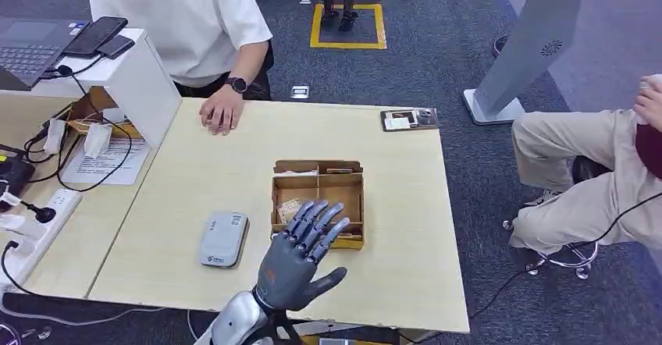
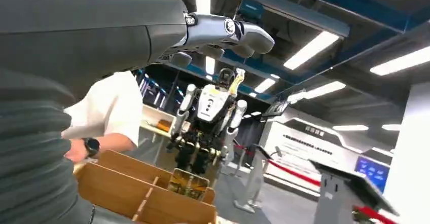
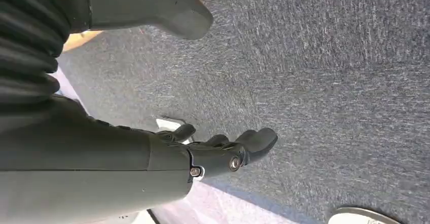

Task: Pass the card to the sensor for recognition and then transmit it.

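A wooden divided box (image 1: 318, 191) stands on the light table, with a card (image 1: 289, 208) in its front left compartment. Another card (image 2: 188, 183) stands upright in the box (image 2: 147, 196) in the left wrist view. My left hand (image 1: 300, 253) hovers at the box's near edge, fingers spread and holding nothing, its fingertips (image 1: 320, 212) reaching over the card's compartment. A grey flat sensor (image 1: 223, 238) lies on the table to the left of that hand. My right hand (image 3: 218, 150) hangs over the carpet with loosely bent fingers and nothing in it.
A person in a white shirt (image 1: 176, 17) sits across the table, one hand (image 1: 222, 115) resting on it. Another person (image 1: 593, 165) sits at the right. A small dark tray (image 1: 409, 119) lies at the far right corner. Cables and a power strip (image 1: 31, 220) lie left.
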You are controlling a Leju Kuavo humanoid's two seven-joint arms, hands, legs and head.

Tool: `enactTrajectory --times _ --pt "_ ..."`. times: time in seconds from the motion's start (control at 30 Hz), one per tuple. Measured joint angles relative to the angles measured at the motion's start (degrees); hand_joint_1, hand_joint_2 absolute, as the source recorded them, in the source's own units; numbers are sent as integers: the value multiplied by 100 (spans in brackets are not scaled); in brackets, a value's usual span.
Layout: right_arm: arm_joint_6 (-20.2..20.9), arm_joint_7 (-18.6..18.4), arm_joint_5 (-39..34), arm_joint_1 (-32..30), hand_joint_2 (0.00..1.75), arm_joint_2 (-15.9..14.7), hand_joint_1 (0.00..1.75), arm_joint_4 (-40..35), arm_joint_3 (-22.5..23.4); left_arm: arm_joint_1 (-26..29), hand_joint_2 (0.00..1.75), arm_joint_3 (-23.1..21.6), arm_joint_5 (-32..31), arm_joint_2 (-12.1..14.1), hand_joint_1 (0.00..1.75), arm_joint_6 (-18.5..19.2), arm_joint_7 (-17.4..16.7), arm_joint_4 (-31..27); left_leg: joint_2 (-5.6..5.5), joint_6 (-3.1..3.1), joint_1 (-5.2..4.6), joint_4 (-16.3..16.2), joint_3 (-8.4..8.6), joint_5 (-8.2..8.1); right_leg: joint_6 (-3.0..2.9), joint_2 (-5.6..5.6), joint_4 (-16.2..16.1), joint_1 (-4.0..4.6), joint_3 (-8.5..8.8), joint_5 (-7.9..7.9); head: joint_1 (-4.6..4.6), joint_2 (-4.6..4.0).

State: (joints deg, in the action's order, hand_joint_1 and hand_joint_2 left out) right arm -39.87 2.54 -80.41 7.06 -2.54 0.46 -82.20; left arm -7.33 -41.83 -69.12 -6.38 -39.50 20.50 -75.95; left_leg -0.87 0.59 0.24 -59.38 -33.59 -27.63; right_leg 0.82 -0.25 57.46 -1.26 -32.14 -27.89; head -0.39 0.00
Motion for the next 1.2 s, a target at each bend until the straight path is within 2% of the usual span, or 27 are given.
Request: enactTrajectory --times 0.2,0.97,1.13,1.2 --pt "0 -4 -24 -2 175 2 0 0 0 -1 175 87 -568 -39 0 -2 -360 101 0 0 0 0 0 0 0 0 0 0 0 0 0 2" --pt "0 0 -103 -2 175 2 0 0 -2 -44 175 197 -1328 -83 0 0 -808 505 0 0 0 0 0 0 0 0 0 0 0 0 0 0" --pt "0 -9 -122 -4 175 2 0 0 -2 -120 175 197 -1732 -105 0 17 -1289 738 0 0 0 0 0 0 0 0 0 0 0 0 0 2" --pt "0 -11 -131 -4 175 2 0 0 -2 -130 175 197 -1787 -125 0 20 -1359 796 0 0 0 0 -1 0 0 0 0 0 0 0 0 0"
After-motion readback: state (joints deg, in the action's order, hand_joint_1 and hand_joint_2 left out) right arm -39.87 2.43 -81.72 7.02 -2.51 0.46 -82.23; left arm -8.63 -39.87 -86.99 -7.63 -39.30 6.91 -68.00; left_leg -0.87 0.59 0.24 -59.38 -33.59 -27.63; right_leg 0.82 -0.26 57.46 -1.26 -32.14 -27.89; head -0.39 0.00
